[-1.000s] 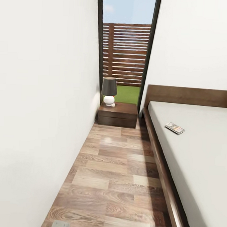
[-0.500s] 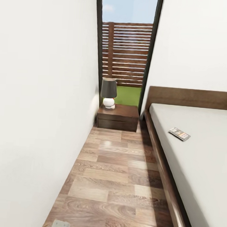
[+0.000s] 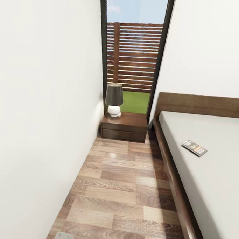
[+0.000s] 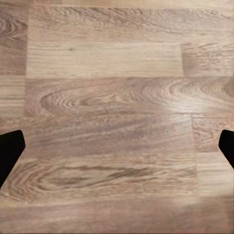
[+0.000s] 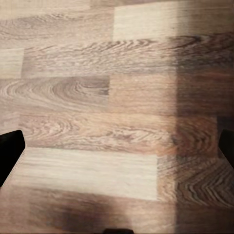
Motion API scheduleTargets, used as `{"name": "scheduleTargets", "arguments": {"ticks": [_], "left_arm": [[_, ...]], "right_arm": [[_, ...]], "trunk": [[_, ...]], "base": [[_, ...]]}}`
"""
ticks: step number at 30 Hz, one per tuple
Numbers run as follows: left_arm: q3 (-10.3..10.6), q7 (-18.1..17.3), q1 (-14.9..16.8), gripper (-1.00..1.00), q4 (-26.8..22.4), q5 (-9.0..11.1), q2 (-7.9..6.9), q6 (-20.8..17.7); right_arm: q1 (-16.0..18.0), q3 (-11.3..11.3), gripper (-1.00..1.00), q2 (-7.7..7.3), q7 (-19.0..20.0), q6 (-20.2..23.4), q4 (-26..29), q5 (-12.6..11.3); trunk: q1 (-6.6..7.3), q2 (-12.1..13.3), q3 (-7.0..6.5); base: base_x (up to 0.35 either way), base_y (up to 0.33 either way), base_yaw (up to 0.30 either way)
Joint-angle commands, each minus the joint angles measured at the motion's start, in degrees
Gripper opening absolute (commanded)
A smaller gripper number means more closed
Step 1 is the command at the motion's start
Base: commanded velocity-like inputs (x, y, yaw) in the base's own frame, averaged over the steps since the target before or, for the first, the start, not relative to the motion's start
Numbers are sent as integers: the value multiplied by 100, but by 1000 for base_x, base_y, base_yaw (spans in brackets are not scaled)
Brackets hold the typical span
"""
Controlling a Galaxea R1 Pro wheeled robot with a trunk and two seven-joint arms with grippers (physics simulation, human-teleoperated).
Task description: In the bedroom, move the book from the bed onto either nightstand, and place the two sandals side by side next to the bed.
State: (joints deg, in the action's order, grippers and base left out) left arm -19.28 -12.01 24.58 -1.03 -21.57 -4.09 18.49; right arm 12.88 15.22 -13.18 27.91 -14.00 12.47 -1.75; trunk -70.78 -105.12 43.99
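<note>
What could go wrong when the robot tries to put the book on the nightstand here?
The lamp takes one side of the nightstand, so a careless placement might knock it. The passage between the wall and the bed looks narrow, so the arms might hit either. The book lies flat, probably hard to pinch.

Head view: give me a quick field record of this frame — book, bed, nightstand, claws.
book: flat on the mattress, near the bed's left edge
bed: along the right side, headboard at the far wall
nightstand: at the far end of the floor strip, left of the bed, below the window
lamp: upright on the nightstand
left claw: open over bare floor
right claw: open over bare floor
</note>
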Motion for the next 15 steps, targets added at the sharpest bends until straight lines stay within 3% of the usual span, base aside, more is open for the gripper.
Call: {"name": "scheduleTargets", "arguments": {"ticks": [1, 15], "left_arm": [[-49, -21, 3, 100, 3, -40, -2, 14], [-49, -23, 3, 100, 3, -40, -2, 14]], "right_arm": [[4, 25, 100, 0, 39, -6, -7, -18], [4, 25, 100, 0, 39, -6, -7, -18]], "trunk": [[-2, -2, 5], [-2, -2, 5]], "base": [[287, 0, 0], [286, 0, 0]]}}
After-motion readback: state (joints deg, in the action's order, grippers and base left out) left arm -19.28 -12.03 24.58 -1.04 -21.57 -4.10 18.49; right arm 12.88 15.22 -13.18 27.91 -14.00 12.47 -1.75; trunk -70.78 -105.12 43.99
